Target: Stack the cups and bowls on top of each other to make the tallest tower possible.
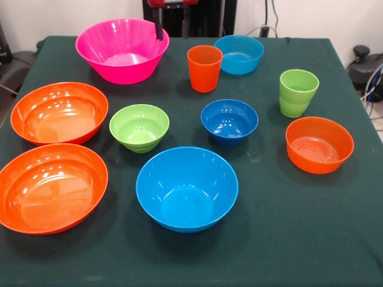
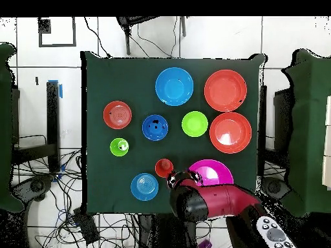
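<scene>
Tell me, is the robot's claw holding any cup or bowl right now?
No, nothing is held. The gripper hangs empty between the pink bowl and the orange cup, and every cup and bowl sits on the table.

Front view low, near table; overhead straight down, farther; both share tabletop.

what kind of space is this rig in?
Likely a robotics lab: a table under dark green cloth, loose cables on the tiled floor, and a red robot arm beside laid-out plastic bowls.
</scene>
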Controlling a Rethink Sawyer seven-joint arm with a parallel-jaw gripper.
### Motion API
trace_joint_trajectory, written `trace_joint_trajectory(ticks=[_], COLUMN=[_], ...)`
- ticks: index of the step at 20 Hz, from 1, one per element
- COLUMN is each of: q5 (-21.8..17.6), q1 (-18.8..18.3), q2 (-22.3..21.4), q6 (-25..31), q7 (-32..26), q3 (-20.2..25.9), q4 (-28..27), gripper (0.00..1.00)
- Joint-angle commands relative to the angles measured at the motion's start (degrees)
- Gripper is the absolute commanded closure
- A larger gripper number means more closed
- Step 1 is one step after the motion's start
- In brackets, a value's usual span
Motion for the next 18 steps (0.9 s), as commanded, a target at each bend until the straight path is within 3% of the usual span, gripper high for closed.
trace_joint_trajectory(ticks=[1,9,15,18], q5=[-3.8,-3.1,-2.9,-1.9], q1=[4.8,13.9,12.6,9.3], q2=[5.6,9.9,8.0,5.9], q6=[0.9,-4.1,-2.1,0.8], q7=[0.8,5.6,3.4,1.5], q3=[4.0,-2.9,-2.2,0.9], q4=[-4.3,-8.2,-7.5,-5.9], gripper=[0.00,0.00,0.00,0.00])
